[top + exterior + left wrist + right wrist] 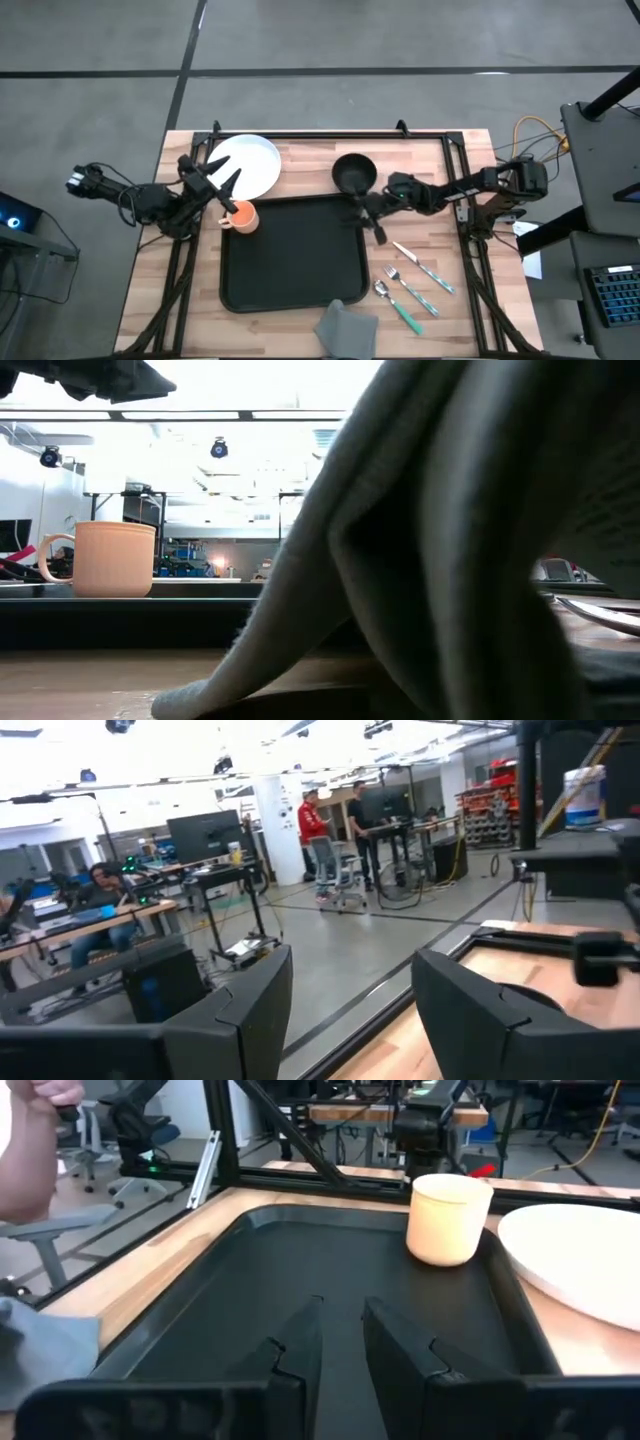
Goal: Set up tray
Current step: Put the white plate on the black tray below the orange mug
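The black tray (290, 255) lies in the middle of the table. A peach cup (243, 216) stands upright on its base in the tray's far left corner, also in the right wrist view (448, 1218). My left gripper (222, 185) is open above the table between the cup and the white plate (250, 165), with nothing between its fingers (250, 1010). My right gripper (372, 215) hovers over the tray's far right corner. It points across the tray (300, 1270) with a narrow empty gap between its fingers (340, 1308).
A black bowl (353, 172) sits on the table beyond the tray's far right. A knife, fork and spoon with teal handles (415, 285) lie right of the tray. A grey napkin (345, 328) lies at the near edge and fills the low view (450, 540). A person's hand (30, 1140) shows beyond the table.
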